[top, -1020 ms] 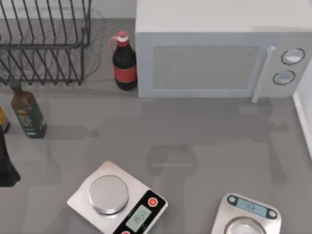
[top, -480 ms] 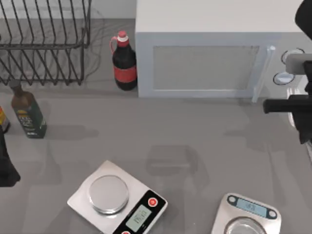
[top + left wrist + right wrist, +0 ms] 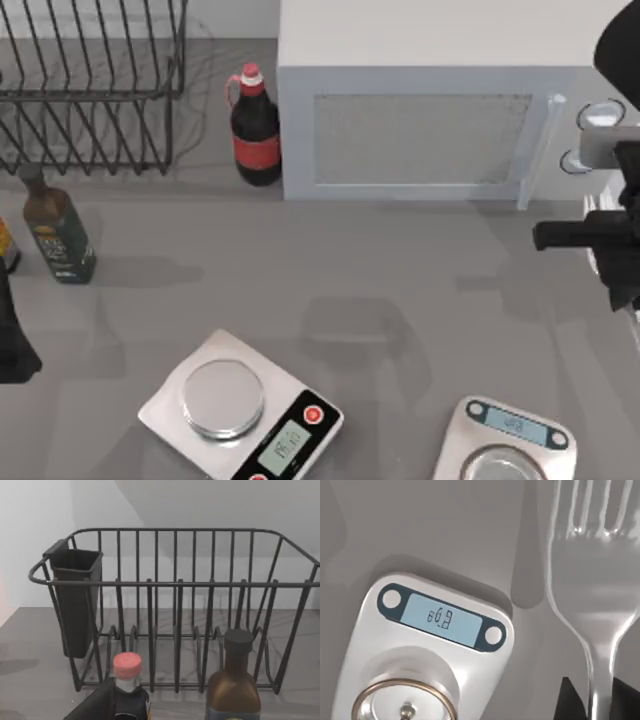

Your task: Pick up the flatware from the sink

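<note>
Polished steel, the fork (image 3: 592,595) is judged light, stiff and slippery; it is clamped by the handle in the right gripper's fingers (image 3: 570,700) at the bench's three o'clock edge.

My top camera looks down at a slant; my right wrist camera, very close, shares its rounded silver scale with the blue screen (image 3: 503,442) (image 3: 427,650).

The fork (image 3: 592,585) was shiny silver metal, with a broad smooth head, slim tines and a thin neck narrowing into its handle. In the right wrist view it hung clear above the grey table, handle end pinched between the right hand's dark fingers (image 3: 568,700), tines pointing away from them.
</note>
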